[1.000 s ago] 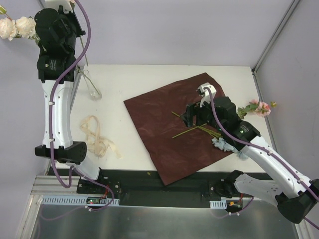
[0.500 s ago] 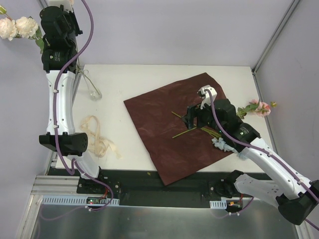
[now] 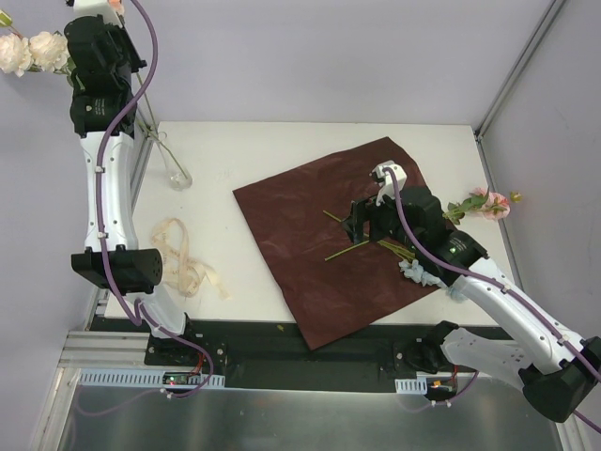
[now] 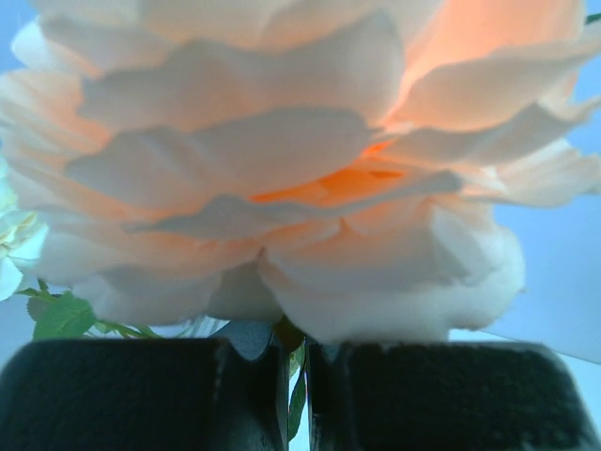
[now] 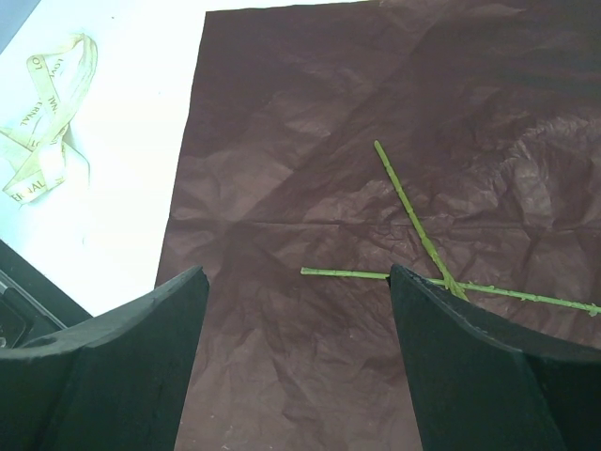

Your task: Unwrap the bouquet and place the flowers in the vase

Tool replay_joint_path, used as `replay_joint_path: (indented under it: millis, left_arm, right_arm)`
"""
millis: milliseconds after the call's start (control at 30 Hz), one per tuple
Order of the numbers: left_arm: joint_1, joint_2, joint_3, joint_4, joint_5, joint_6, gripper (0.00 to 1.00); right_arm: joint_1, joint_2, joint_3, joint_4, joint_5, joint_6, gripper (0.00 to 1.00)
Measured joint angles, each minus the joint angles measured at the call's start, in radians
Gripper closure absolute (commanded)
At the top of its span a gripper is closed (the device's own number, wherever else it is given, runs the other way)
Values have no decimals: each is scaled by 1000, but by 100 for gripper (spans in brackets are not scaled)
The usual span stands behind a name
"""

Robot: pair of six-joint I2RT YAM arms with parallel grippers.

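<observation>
My left gripper [image 3: 108, 14] is raised high at the far left, shut on the thin green stem just under a large cream-peach bloom [image 4: 282, 169]. Its black fingers [image 4: 113, 395] press together. More cream flowers [image 3: 33, 52] hang beside it. The stem slants down toward the neck of the clear glass vase [image 3: 176, 171]; whether its tip is inside I cannot tell. My right gripper [image 3: 355, 221] [image 5: 296, 272] stands open well above the flattened dark red wrapping paper [image 3: 300, 225] [image 5: 282, 141], where two bare green stems [image 5: 413, 211] cross. A pink flower [image 3: 488, 204] and pale blue flowers [image 3: 423, 274] lie by the right arm.
The cream ribbon [image 3: 183, 258] [image 5: 42, 113] lies loose on the white table [image 3: 282, 146], left of the paper. The paper's near corner overhangs the table's front edge. Grey walls close in at the back and on both sides.
My left arm has moved the held flower a little lower and to the left. The right arm and the stems on the paper have not moved.
</observation>
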Motion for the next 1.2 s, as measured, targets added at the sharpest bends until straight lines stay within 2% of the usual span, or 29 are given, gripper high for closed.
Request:
replay_joint_path:
  millis: [767, 1067, 1200]
  left_arm:
    - [37, -1, -44, 8, 42, -70, 100]
    - [44, -1, -132, 35, 40, -90, 100]
    - [44, 0, -167, 97, 30, -100, 100]
  right_arm:
    - [0, 6, 0, 7, -6, 18, 20]
    - [0, 25, 0, 9, -6, 23, 20]
    - [0, 29, 0, 16, -6, 25, 20]
